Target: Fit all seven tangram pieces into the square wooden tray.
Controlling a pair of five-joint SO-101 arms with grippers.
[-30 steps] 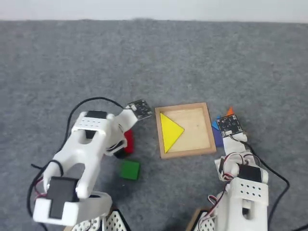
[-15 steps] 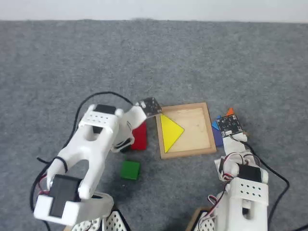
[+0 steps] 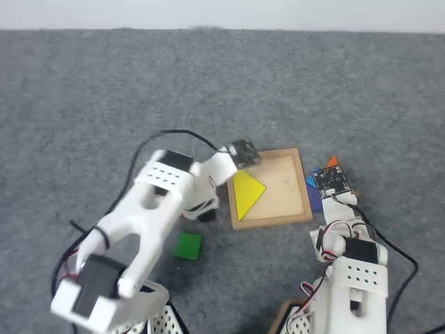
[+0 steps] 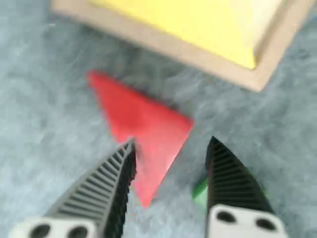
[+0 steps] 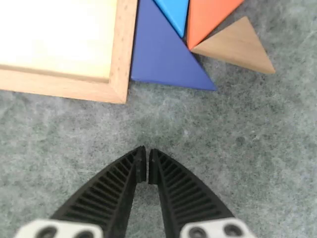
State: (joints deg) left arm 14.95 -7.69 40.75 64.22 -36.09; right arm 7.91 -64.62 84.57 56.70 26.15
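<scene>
The square wooden tray [image 3: 304, 188] holds a yellow triangle [image 3: 247, 191]. In the left wrist view my left gripper [image 4: 171, 144] is open low over the carpet. A red triangle [image 4: 143, 124] lies between its fingers, touching one of them, just short of the tray's rim [image 4: 163, 47]. My right gripper [image 5: 147, 148] is shut on nothing, over bare carpet near a tray corner [image 5: 124, 49]. Beside that corner lie a dark blue triangle [image 5: 161, 54], a light blue piece [image 5: 173, 12], an orange piece [image 5: 208, 15] and a plain wooden triangle [image 5: 237, 47].
A green square [image 3: 188, 245] lies on the carpet in front of the left arm, left of the tray. The left arm's wrist [image 3: 222, 167] reaches over the tray's left edge. Grey carpet stretches open behind the tray.
My left arm has swung right toward the tray, and the red triangle has moved with it, now under the arm in the high view. The right arm has stayed still.
</scene>
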